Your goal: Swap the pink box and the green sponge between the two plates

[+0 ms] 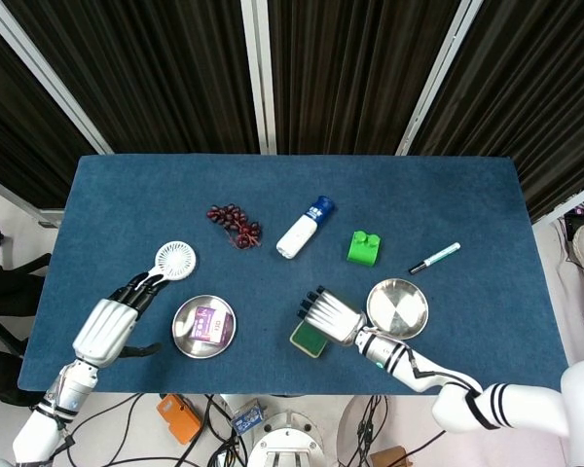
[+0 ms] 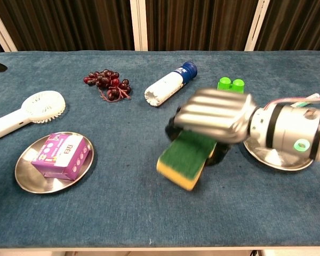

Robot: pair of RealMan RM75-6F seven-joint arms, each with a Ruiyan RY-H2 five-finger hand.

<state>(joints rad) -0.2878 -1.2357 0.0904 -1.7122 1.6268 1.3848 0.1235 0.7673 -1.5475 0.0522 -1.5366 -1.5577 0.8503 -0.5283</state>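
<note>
**Bench contents: sponge in right hand, box on left plate**

- Right hand (image 2: 216,114): fingers curled down over the green sponge (image 2: 185,158), gripping it; the sponge is tilted, green face up, yellow layer beneath. The chest view is blurred here, so whether it is clear of the cloth cannot be told.
- Right plate (image 2: 280,157): steel, just beside the right hand on its outer side, nothing seen on it.
- Left plate (image 2: 26,176): steel, carrying the pink box (image 2: 62,155).
- Left hand (image 1: 112,326): near the bench's left edge, fingers (image 1: 141,289) extended and apart, holding nothing.
- White handheld fan (image 2: 26,111): lying flat, beyond the left plate.
- Grapes (image 2: 106,84), white bottle with blue cap (image 2: 169,84), green toy brick (image 2: 230,83), marker pen (image 1: 435,257): spread across the far half of the blue bench (image 2: 122,213).
</note>
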